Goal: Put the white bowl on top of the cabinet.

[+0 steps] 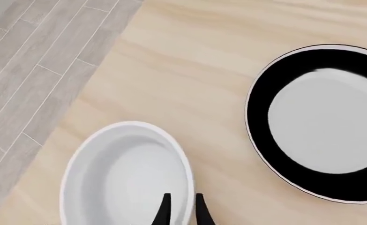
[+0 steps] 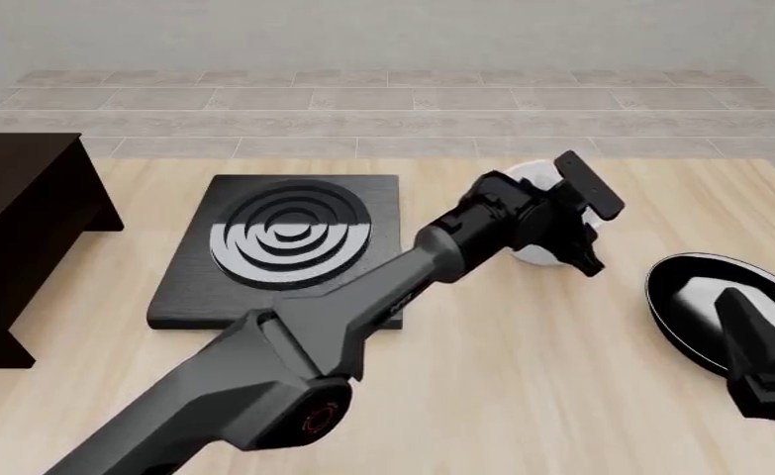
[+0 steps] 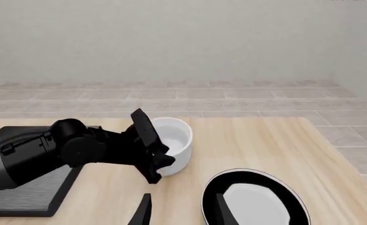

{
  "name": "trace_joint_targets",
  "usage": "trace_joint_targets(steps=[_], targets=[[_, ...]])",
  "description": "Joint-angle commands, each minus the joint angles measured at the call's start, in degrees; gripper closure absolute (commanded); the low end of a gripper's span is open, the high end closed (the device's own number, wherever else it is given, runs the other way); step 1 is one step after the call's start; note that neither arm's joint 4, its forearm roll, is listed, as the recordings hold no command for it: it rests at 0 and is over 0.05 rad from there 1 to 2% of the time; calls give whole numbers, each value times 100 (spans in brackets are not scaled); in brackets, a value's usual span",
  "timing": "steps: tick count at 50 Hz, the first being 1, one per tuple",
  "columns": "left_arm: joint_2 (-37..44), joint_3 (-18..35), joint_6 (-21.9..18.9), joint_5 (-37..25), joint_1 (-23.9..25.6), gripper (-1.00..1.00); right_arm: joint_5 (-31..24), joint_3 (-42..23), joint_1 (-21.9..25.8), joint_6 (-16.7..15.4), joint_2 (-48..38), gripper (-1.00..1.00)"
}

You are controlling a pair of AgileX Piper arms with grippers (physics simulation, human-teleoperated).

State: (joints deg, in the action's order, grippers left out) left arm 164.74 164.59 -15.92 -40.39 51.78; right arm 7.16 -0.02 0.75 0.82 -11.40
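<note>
The white bowl (image 1: 127, 178) stands on the wooden table to the right of the stove plate, mostly hidden behind my left wrist in the front view (image 2: 536, 256); it also shows in the right wrist view (image 3: 174, 136). My left gripper (image 1: 183, 211) straddles the bowl's near wall, one finger inside and one outside, nearly closed on the rim; it also shows in the front view (image 2: 583, 255). My right gripper (image 3: 183, 211) is open and empty, low over the black pan. The dark brown cabinet (image 2: 18, 228) stands at the far left.
A black stove plate (image 2: 288, 242) with concentric rings lies between cabinet and bowl. The shallow black pan (image 2: 698, 297) lies at the right, close to the bowl (image 1: 321, 122). The table's far edge borders grey floor tiles (image 1: 39, 70).
</note>
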Motion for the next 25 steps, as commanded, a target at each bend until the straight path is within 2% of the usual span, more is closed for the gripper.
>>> trace_joint_targets(steps=[1, 19, 20, 22, 25], targets=[[204, -256, -76, -286, 92, 100, -134, -1, 3, -16, 186, -100], [-664, -380, -183, -798, 322, 100, -330, -3, -21, -51, 462, -100], [-858, -696, -177, -667, 335, 100, -339, -3, -21, -63, 473, -100], [-1397, -1681, -220, -165, 304, 100, -374, -3, -25, -72, 519, -100], [-1668, -2066, -245, 2, 248, 100, -419, -4, -32, -91, 581, -100]])
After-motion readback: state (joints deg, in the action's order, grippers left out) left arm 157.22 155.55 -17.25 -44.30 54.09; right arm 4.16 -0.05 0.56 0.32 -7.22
